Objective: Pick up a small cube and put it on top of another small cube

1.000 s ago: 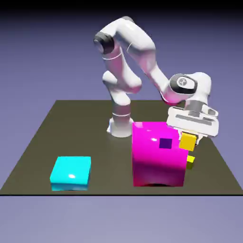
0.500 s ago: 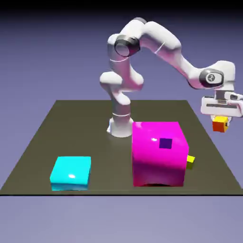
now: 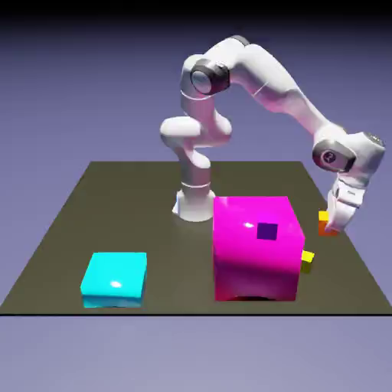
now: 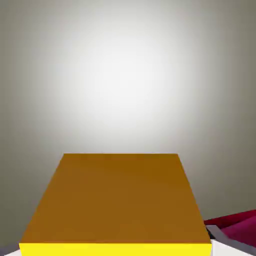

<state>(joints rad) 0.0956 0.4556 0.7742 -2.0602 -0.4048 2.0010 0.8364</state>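
My gripper (image 3: pixel 334 224) is shut on the small cube (image 3: pixel 327 223), which has a yellow top and orange sides. It hangs low near the table's edge on the exterior view's right, with the hand tilted. In the hand view the small cube (image 4: pixel 117 200) fills the lower half as a broad orange face with a yellow strip below, and it hides the fingertips. A plain yellow small cube (image 3: pixel 307 259) sits on the table against the magenta block's right side. On top of the magenta block (image 3: pixel 253 256) lies a dark purple small cube (image 3: pixel 267 230).
A cyan block (image 3: pixel 115 279) stands near the front on the exterior view's left. The table's right edge (image 3: pixel 346 230) runs just beside my hand. A sliver of the magenta block (image 4: pixel 239 222) shows at the hand view's lower right.
The arm has swung from beside the magenta block toward the exterior view's right, carrying the small cube, then come down and tilted near the table's right edge.
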